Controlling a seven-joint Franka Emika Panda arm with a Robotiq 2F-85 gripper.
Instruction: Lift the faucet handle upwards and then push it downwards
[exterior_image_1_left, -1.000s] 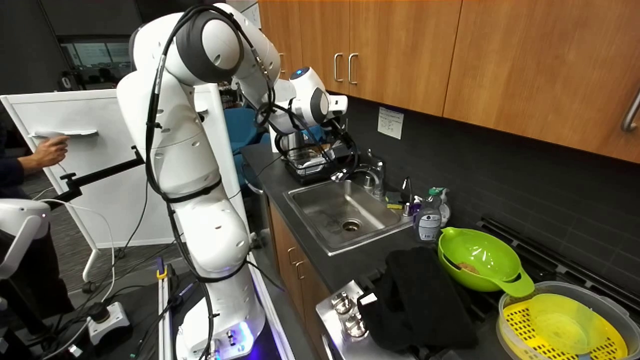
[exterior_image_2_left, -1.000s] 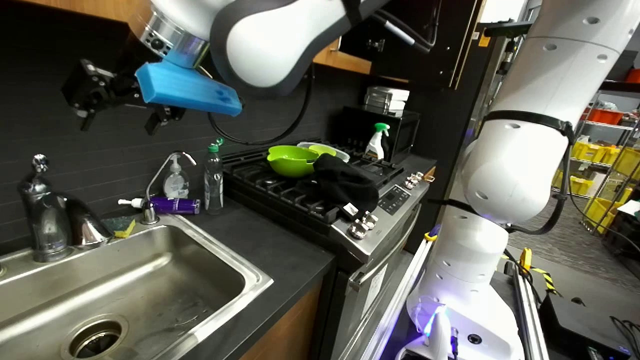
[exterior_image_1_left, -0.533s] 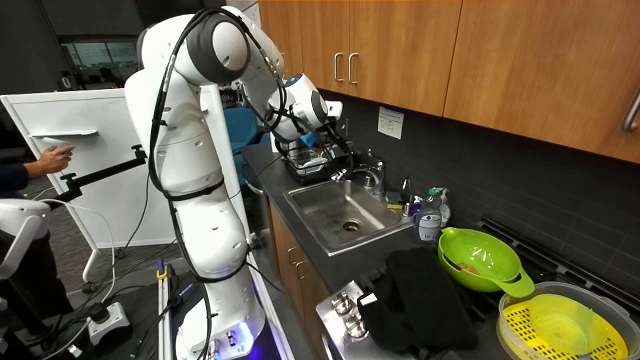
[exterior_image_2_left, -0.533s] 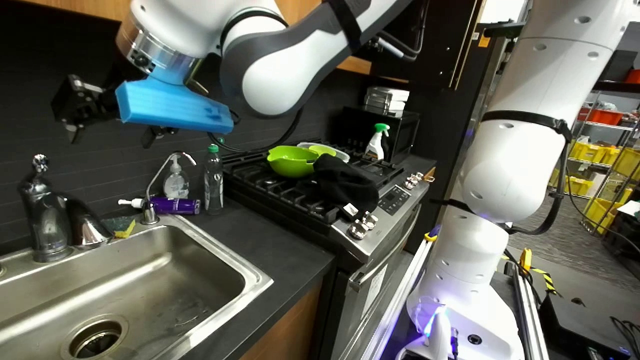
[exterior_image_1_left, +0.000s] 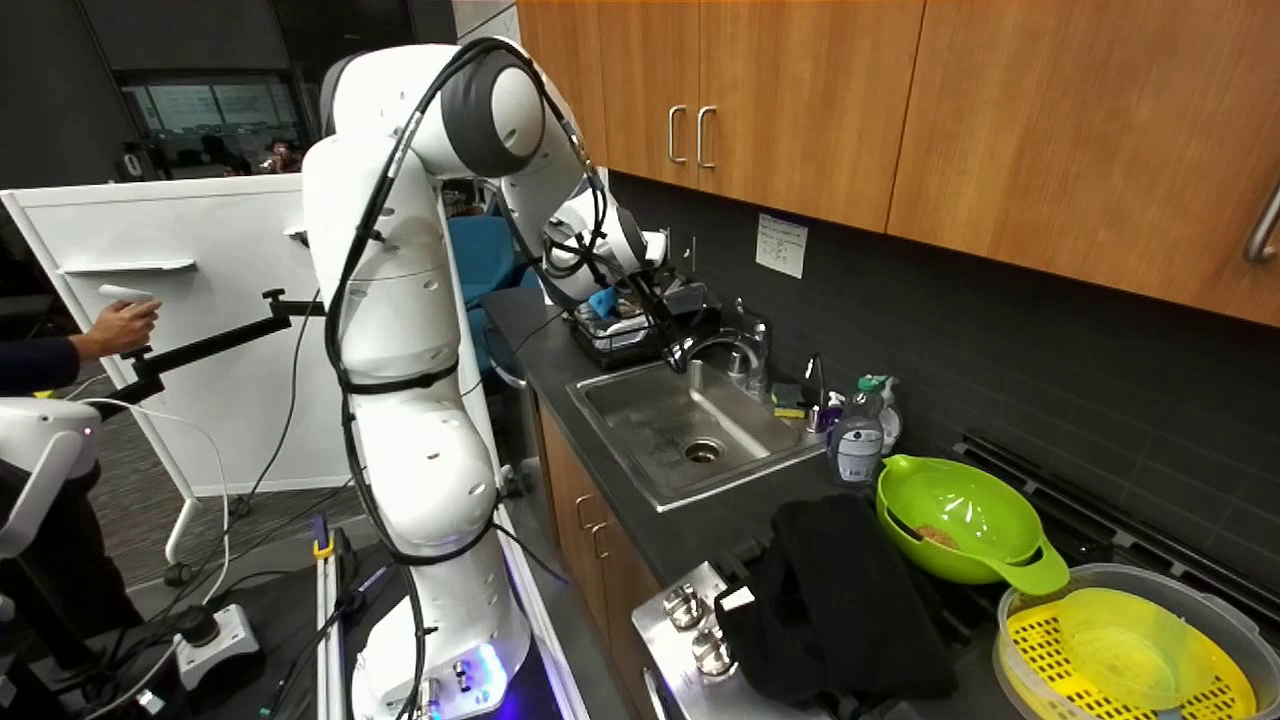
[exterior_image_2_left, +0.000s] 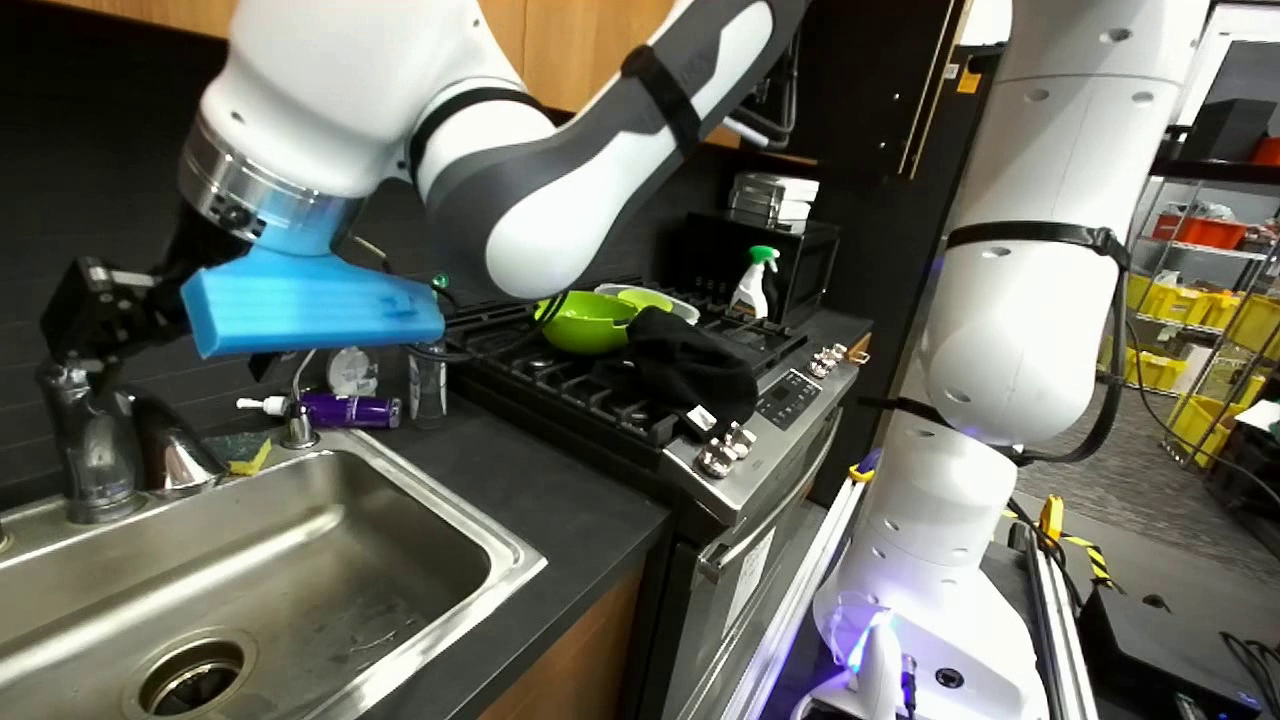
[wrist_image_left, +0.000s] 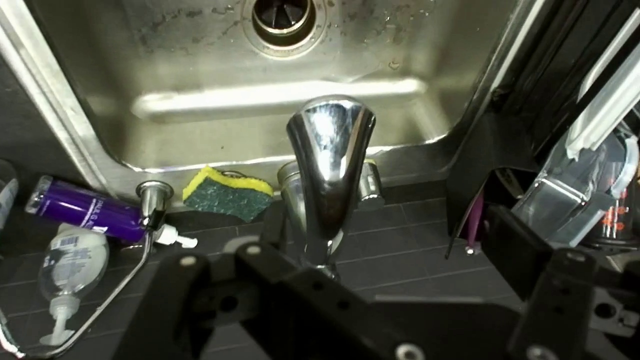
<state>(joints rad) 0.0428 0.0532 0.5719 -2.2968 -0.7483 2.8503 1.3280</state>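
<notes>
Atop the chrome faucet (exterior_image_2_left: 95, 455), at the wall side of the sink (exterior_image_1_left: 650, 430), stands the faucet handle (exterior_image_1_left: 740, 306), a slim silver lever; the robot's single arm (exterior_image_1_left: 425, 460) is the one near it, and its pincer (wrist_image_left: 392, 232) is close by, released, its two sides spread wide with nothing gripped between them. What the coming move turns on, to my eye, is that the handle lies toward the dark tiled wall (exterior_image_1_left: 930, 340) from the pincer: in an exterior view it shows on that side, apart from the pincer, which seems to hang out toward the sink. In the wrist view the faucet stands off centre in the gap between the fingers (wrist_image_left: 517, 250), close to the one on the side of the purple bottle (wrist_image_left: 87, 210), so some sideways shift may be wanted as well. In an exterior view a fingertip (exterior_image_2_left: 100, 372) laps over the faucet's crown and hides the handle; whether they touch there I cannot tell. As for aim, the handle points up, free end topmost, its long axis seemingly nearer upright than level, while the spout (wrist_image_left: 327, 165) runs outward over the sink; the exact lean is too small to read. To lift it, a finger would probably have to come in under that free end, crossing the long axis.
</notes>
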